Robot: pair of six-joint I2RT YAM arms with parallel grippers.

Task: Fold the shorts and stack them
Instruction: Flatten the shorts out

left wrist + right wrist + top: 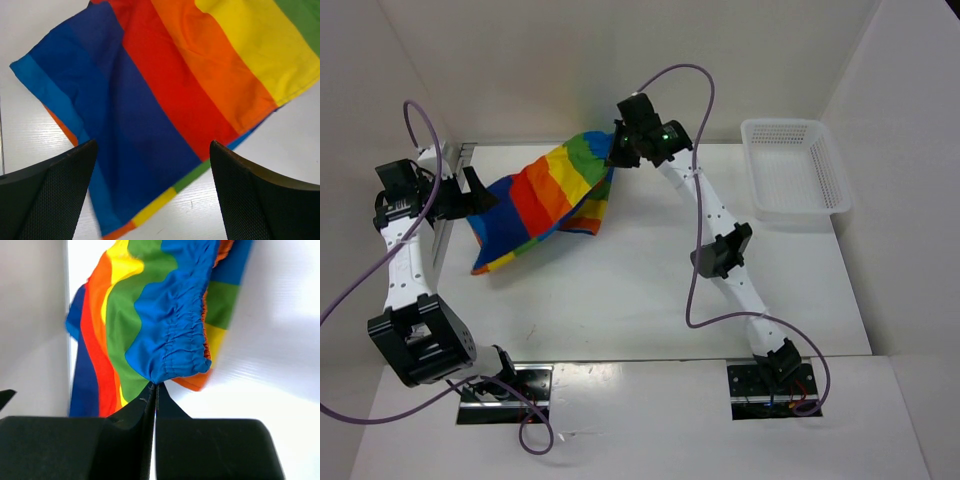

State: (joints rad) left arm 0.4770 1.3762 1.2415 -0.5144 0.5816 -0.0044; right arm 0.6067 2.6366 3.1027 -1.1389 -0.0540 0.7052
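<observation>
Shorts (545, 200): rainbow-striped, at far left of white worktop (640, 290); gathered blue waistband (175, 335) raised, leg ends trailing on the surface.
Right pincer (152, 386): clamped on the waistband edge.
Left pincer (152, 165): fingers apart above the blue stripe, gripping nothing.
Mesh basket (795, 165): white, far right, well apart.

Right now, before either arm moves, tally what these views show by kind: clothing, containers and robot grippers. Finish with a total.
Clothing: 1, the shorts
Containers: 1, the white mesh basket
Grippers: 2, the left gripper and the right gripper
Total: 4
</observation>
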